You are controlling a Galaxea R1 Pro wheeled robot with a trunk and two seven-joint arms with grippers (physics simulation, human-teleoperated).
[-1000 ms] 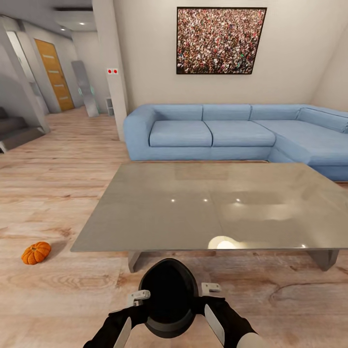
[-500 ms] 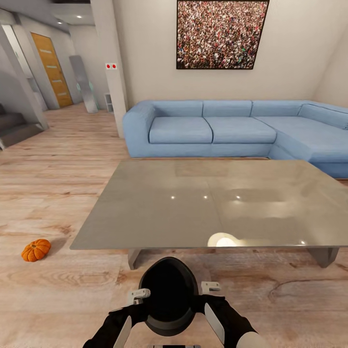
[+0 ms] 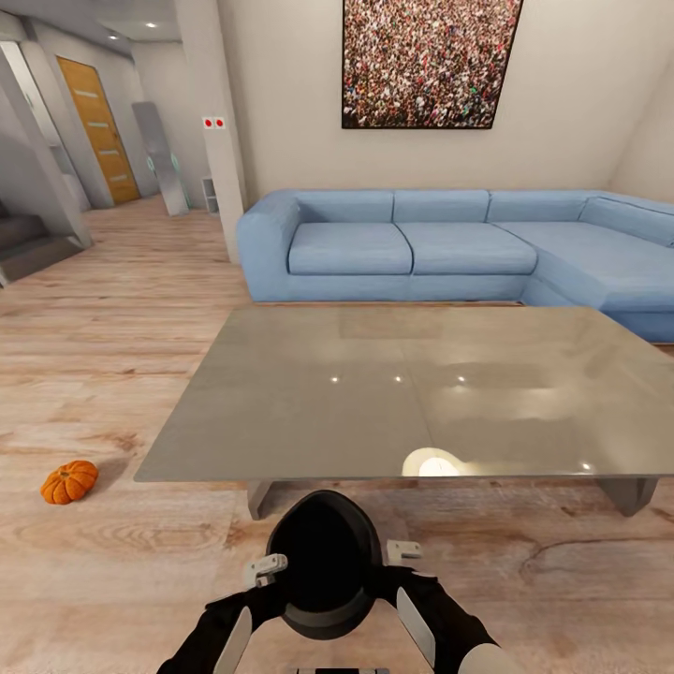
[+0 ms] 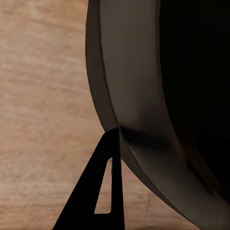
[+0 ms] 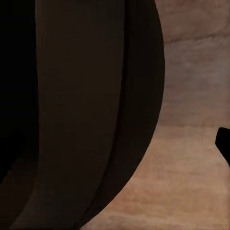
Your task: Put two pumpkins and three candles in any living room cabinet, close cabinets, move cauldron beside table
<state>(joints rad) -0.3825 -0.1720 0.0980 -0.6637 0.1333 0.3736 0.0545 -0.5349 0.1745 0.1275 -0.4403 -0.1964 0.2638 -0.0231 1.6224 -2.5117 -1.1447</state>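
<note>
I hold the black cauldron [image 3: 323, 562] up over the floor, just short of the table's near edge. My left gripper [image 3: 269, 568] is shut on its wall; in the left wrist view one finger [image 4: 112, 191] presses against the dark wall [image 4: 139, 96]. My right gripper [image 3: 404, 554] stands at the other side, and one fingertip [image 5: 224, 143] shows well apart from the cauldron's wall [image 5: 96, 96]. The glossy grey table [image 3: 309, 402] lies straight ahead. One orange pumpkin [image 3: 68, 481] sits on the floor, left of the table. The candles and the cabinet are out of view.
A blue corner sofa [image 3: 421, 248] runs behind the table and along its right side. A white pillar [image 3: 213, 122] stands at the sofa's left end. Open wooden floor [image 3: 103, 337] stretches left towards stairs [image 3: 33, 243] and a hallway with an orange door [image 3: 94, 126].
The whole view has shifted a little as the camera moved closer to the table. The cauldron stays held between my arms, and the pumpkin has not moved.
</note>
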